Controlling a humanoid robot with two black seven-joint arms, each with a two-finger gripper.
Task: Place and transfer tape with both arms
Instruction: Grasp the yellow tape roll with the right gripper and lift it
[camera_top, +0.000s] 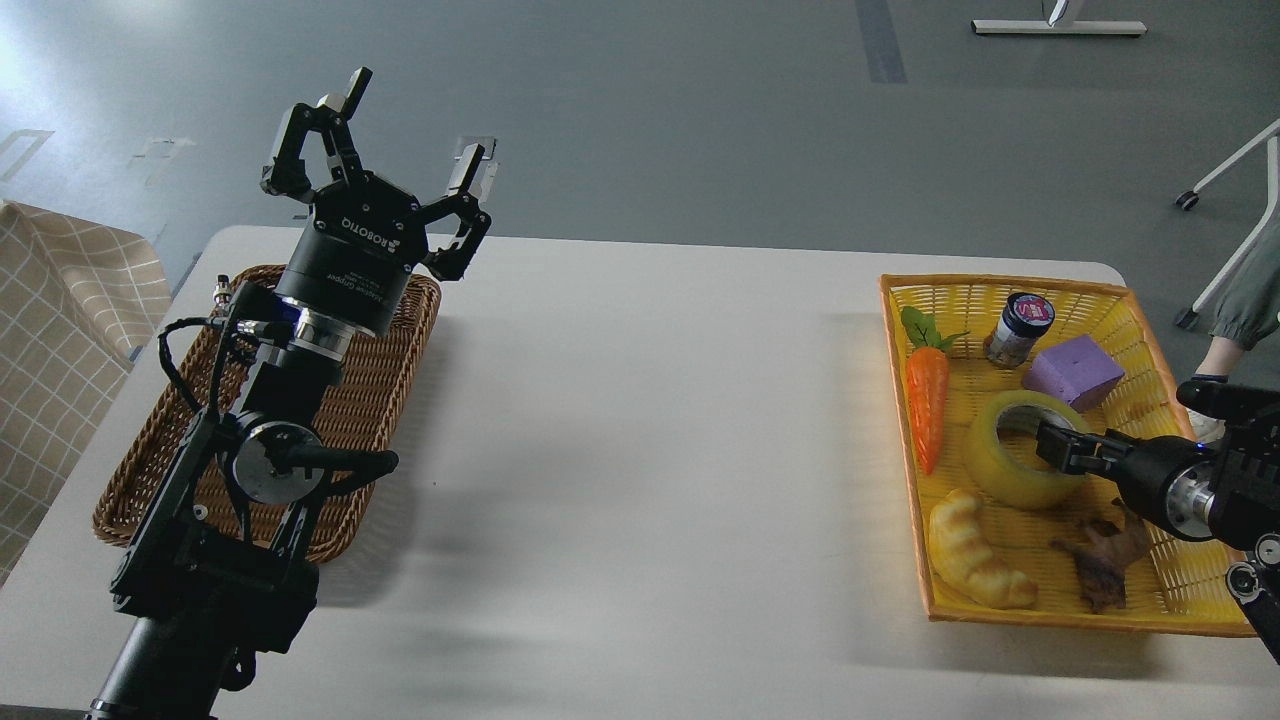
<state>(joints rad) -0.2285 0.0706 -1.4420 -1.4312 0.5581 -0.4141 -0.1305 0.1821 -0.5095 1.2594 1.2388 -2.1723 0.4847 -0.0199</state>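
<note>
The tape (1003, 468), a wide yellow roll with a pale core, lies flat in the middle of the yellow basket (1000, 284) at the right. My right gripper (1058, 446) comes in from the right edge and its dark tip sits over the roll's near-right rim and core hole. Its fingers cannot be told apart. My left gripper (414, 124) is open and empty, raised high above the far end of the brown wicker basket (385, 395) at the left.
The yellow basket also holds a toy carrot (926, 405), a small jar (1016, 328), a purple block (1073, 371), a pale croissant toy (972, 551) and a brown figure (1100, 560). A checked cloth (60, 330) hangs at the left. White table (650, 450) lies between the baskets.
</note>
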